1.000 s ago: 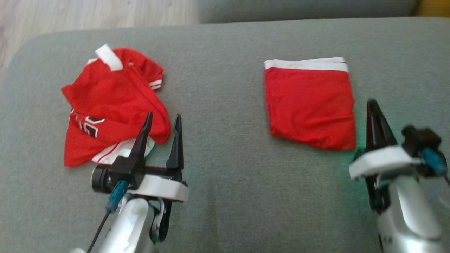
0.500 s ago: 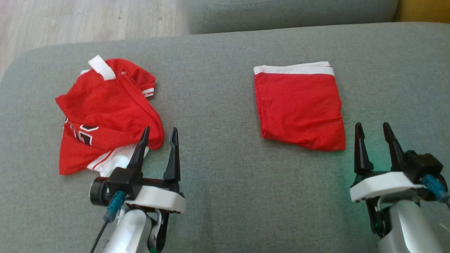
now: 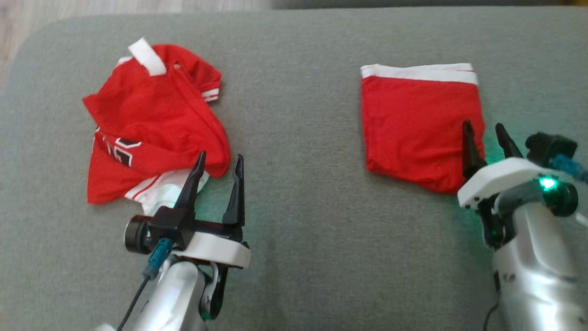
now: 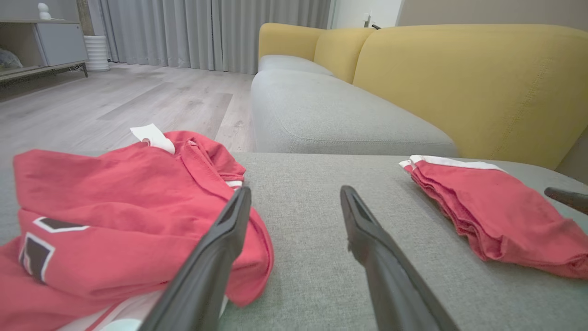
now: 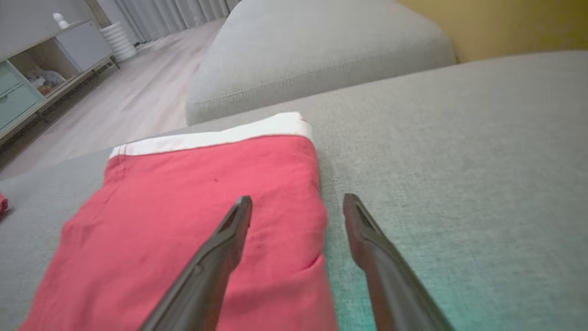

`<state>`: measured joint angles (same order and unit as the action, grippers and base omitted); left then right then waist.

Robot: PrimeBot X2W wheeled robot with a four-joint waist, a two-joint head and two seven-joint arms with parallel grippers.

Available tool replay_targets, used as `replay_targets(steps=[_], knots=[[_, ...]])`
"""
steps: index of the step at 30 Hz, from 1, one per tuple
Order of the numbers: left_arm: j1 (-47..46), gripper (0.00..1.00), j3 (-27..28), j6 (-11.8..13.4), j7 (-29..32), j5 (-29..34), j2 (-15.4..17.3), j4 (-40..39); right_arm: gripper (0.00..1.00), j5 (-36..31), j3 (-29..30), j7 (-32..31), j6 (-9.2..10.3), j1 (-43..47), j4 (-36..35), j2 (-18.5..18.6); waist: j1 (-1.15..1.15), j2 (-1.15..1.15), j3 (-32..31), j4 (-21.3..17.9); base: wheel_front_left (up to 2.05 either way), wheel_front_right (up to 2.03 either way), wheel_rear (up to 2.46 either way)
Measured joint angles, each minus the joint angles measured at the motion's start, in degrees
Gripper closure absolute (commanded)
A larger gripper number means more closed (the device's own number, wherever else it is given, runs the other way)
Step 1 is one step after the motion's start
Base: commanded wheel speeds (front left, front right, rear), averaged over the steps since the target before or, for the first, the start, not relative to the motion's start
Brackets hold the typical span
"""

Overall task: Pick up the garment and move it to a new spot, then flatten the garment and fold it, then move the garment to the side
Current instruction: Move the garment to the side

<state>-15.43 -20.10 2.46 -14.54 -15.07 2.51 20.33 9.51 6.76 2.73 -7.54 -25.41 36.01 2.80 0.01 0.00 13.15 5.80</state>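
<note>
On the grey cushion, the right gripper stands spread wide and empty, straddling the right edge of the folded garment: one finger over red cloth, the other over bare cushion; whether it touches the cloth I cannot tell. The left gripper is equally wide and empty, one finger over the near edge of the crumpled jersey. Garment and jersey lie well apart.
</note>
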Motion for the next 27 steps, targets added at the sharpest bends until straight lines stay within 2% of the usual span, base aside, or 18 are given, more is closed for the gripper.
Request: replay_targets(steps=[7,8,9,10,17,18,21,27], knots=[[-1.8,0.00,-0.6,0.1,0.0,-0.6,0.0,0.0,0.00,-1.0,3.2,-3.7,0.00,-6.9,10.4,0.2,0.00,0.00,2.6,2.4,0.00,0.00,0.00],[-2.0,0.00,-0.6,0.1,0.0,-0.6,0.0,0.0,0.05,-1.0,2.8,-4.0,0.00,-7.9,11.4,0.5,0.00,0.00,2.9,2.6,0.00,0.00,0.00],[-2.1,0.00,-0.6,0.1,0.0,-0.6,0.0,0.0,0.66,-1.0,2.3,-4.4,0.00,-9.0,12.2,0.8,-0.01,0.00,3.1,2.8,0.00,0.00,0.00],[-2.2,0.00,-0.6,0.1,0.0,-0.6,0.0,0.1,1.00,-1.2,1.6,-4.5,0.00,-9.9,13.0,0.9,0.00,0.00,3.3,2.9,0.00,0.00,0.00],[-2.1,0.00,0.0,0.6,0.0,-0.6,0.0,0.6,1.00,-7.1,-6.4,-3.9,0.00,-11.4,15.2,4.2,-0.01,0.00,2.4,2.0,0.00,0.00,0.00],[-2.1,0.00,0.0,0.6,0.0,-0.6,0.0,0.6,1.00,-7.7,-9.9,-4.3,0.00,-11.4,15.0,6.1,-0.01,0.00,1.9,1.5,0.00,0.00,0.00],[-2.1,0.00,0.2,0.6,0.0,-0.6,0.0,0.5,1.00,-7.5,-13.9,-5.7,0.00,-11.4,13.4,10.6,-0.01,0.00,1.4,0.4,0.00,0.00,0.00],[-2.1,0.00,0.3,0.7,0.0,-0.6,0.0,-0.3,1.00,-4.6,-19.7,-9.8,0.00,-10.3,9.0,23.2,-0.01,0.00,2.1,-0.7,0.00,0.00,0.00]])
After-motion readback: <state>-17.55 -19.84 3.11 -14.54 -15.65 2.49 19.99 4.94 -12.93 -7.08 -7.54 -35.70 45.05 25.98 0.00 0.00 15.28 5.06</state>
